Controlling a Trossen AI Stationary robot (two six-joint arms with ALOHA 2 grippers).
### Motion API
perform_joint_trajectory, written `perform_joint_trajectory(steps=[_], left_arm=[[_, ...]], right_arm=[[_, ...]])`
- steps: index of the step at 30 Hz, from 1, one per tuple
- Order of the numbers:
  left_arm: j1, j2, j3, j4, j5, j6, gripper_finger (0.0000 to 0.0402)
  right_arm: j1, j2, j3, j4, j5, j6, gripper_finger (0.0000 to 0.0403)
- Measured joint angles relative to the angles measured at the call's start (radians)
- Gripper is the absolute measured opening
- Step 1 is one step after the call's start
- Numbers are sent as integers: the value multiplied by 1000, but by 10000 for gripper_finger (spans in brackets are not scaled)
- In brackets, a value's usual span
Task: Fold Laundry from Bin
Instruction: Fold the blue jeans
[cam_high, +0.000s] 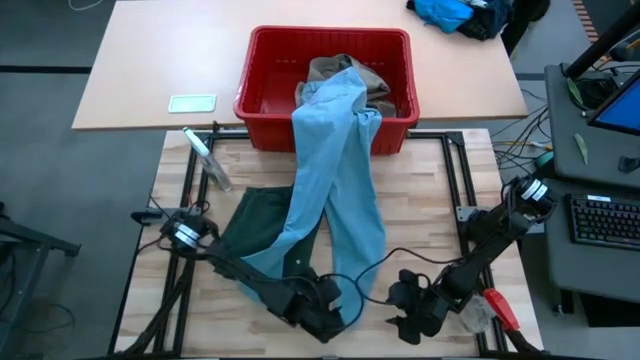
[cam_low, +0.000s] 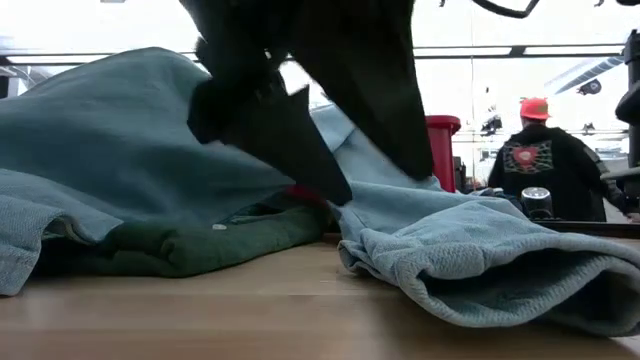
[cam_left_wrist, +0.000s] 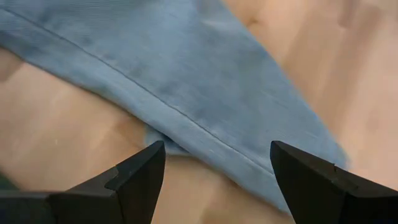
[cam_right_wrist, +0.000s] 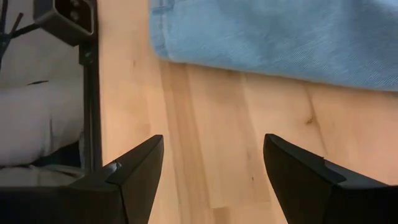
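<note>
Trailing out of the red bin (cam_high: 262, 75), the light blue trousers (cam_high: 335, 170) hang over its front wall and run down the wooden table (cam_high: 420, 210) toward the near edge, their two legs splitting partway. A khaki piece (cam_high: 350, 68) sits inside the bin behind them. Dark green shorts (cam_high: 255, 220) lie flat under the left-hand leg, poking out beside it.

Around the work: a spray bottle (cam_high: 207, 160) lies near the table's far left corner, a pale green card (cam_high: 191, 102) sits on the tan table beyond, and a bright blue cloth heap (cam_high: 445, 12) rests at that table's far right. A black cable (cam_high: 385, 262) loops across the wood between the arms. A person in an orange cap (cam_low: 535, 108) stands in the room behind.

The left gripper (cam_left_wrist: 214, 171) hovers with fingers apart over the hem of one leg. The right gripper (cam_right_wrist: 211, 168), fingers also apart and holding nothing, is over bare wood near the black frame rail (cam_right_wrist: 90, 112), just short of the same hem. Open boards lie right of the trousers.
</note>
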Motion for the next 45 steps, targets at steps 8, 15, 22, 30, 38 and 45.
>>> perform_joint_trajectory(steps=[8,15,22,30,38,45], left_arm=[[96,13,0,4,1,20,272],[146,16,0,-46,21,-14,272],[155,18,-22,-56,17,-133,272],[155,18,-74,64,6,-140,264],[149,18,-110,127,-33,-142,177],[146,18,-123,145,-35,-140,59]], right_arm=[[34,0,0,0,7,-7,263],[48,0,0,0,8,-17,263],[47,0,0,17,34,-49,263],[47,0,0,27,34,-61,263],[47,0,0,31,35,-61,263],[47,0,0,41,36,-69,263]])
